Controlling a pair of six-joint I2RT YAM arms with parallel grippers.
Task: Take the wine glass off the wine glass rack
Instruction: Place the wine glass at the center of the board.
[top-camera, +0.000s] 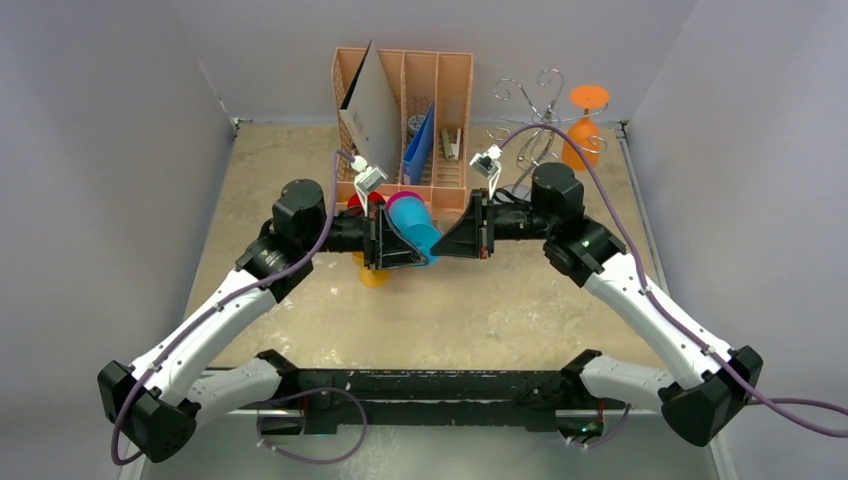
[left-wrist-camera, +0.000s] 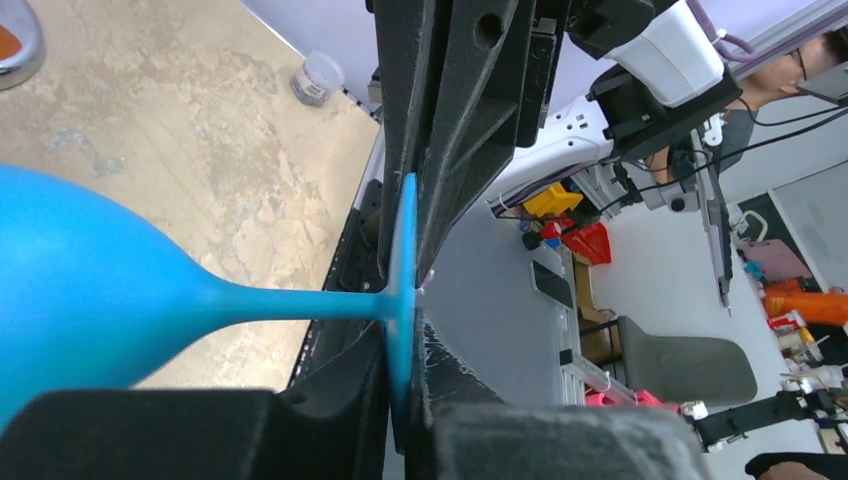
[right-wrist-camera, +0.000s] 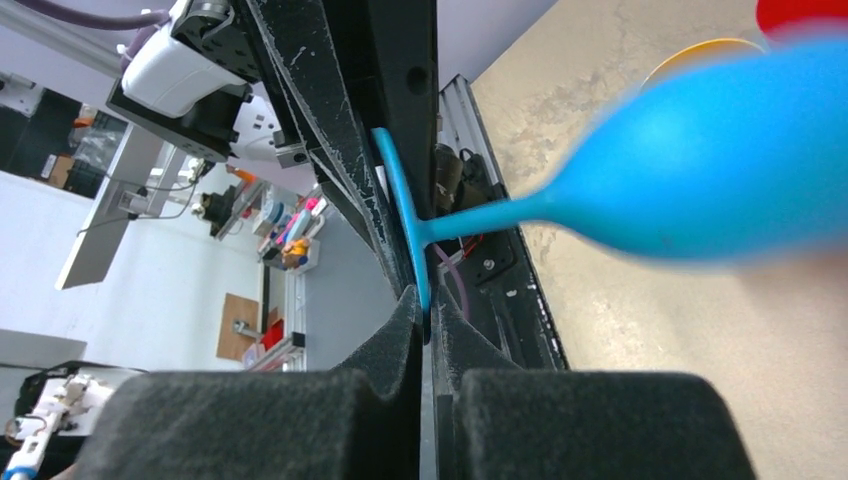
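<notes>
The blue wine glass (left-wrist-camera: 90, 300) lies sideways, bowl at nine o'clock, stem level. Its foot, edge-on at centre, is pinched between the left gripper (left-wrist-camera: 402, 350)'s black fingers (left-wrist-camera: 330, 420) at six o'clock.

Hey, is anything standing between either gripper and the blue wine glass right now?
Nothing visible does: the left gripper and right gripper both pinch the blue wine glass by its foot, at opposite edges.

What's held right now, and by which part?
The blue wine glass, by its foot: right tool is shut on the disc's rim; left tool also pinches it, at the opposite edge.
</notes>
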